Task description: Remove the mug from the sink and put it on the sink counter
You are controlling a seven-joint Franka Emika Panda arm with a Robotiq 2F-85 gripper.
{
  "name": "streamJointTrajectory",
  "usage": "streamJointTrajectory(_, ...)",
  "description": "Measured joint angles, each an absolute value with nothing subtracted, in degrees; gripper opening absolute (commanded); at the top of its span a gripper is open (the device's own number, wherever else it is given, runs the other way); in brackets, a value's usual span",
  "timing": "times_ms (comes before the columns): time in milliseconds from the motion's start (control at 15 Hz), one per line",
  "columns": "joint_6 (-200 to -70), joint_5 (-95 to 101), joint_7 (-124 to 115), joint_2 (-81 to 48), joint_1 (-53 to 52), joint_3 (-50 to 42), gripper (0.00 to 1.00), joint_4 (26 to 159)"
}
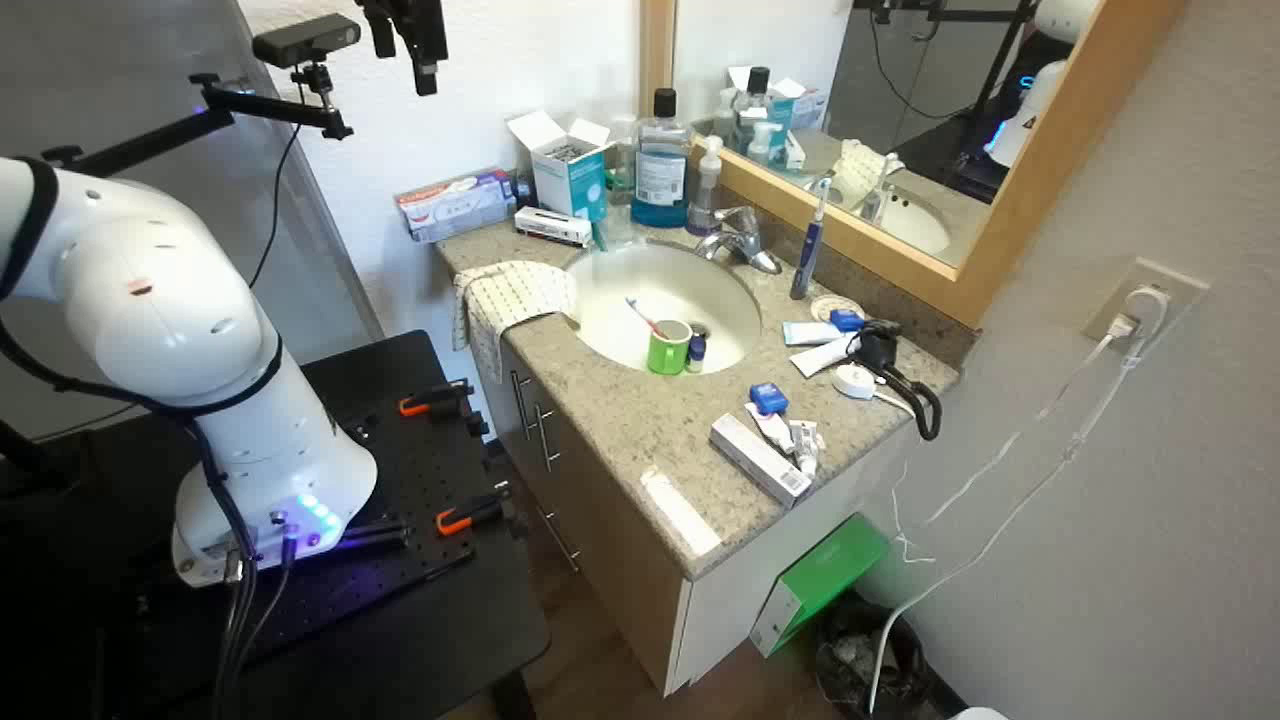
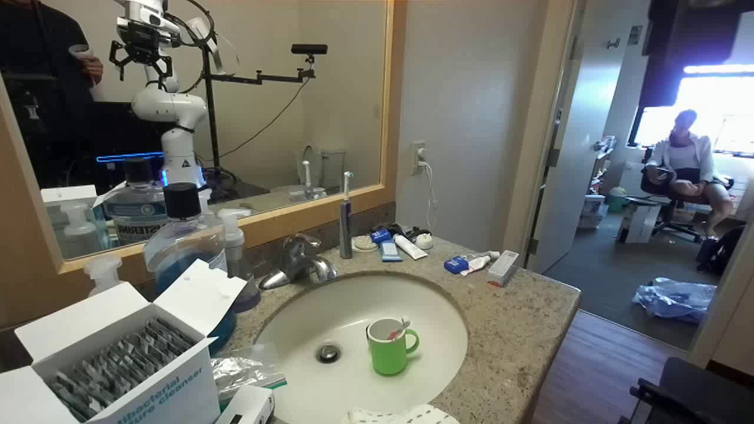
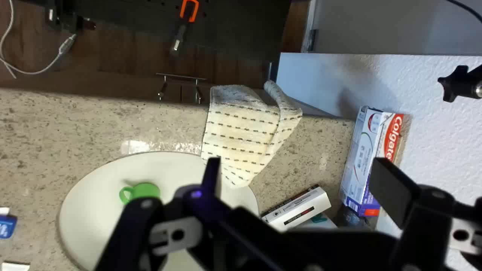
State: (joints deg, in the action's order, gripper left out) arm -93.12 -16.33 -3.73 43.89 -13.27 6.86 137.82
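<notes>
The green mug (image 1: 668, 352) stands upright in the white sink (image 1: 620, 285), with a toothbrush (image 1: 642, 315) leaning in it. A small dark blue item is beside it. The mug also shows in an exterior view (image 2: 389, 354), its handle toward the counter side, and partly behind a finger in the wrist view (image 3: 144, 189). The speckled sink counter (image 1: 600, 410) surrounds the basin. My gripper (image 3: 299, 165) is open and empty, high above the counter's box end, away from the mug. It is partly cut off at the top of an exterior view (image 1: 405, 68).
A patterned cloth (image 1: 515, 290) hangs over the counter edge. Boxes (image 1: 570, 175), a mouthwash bottle (image 1: 660, 165) and a soap pump stand at the back. The faucet (image 1: 738, 240) and electric toothbrush (image 1: 808, 250) stand behind the sink. Tubes and a long box (image 1: 760, 458) lie at the far end.
</notes>
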Motion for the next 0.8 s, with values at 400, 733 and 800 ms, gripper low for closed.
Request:
streamJointTrajectory(400,-93.11,-16.33,-1.79,43.33,-13.18,6.86,1.00,137.82)
streamJointTrajectory(733,-93.15,-16.33,3.23,38.82,-13.16,6.34,1.00,137.83)
streamJointTrajectory(800,-93.19,-16.33,4.50,37.55,-13.16,6.12,1.00,137.83)
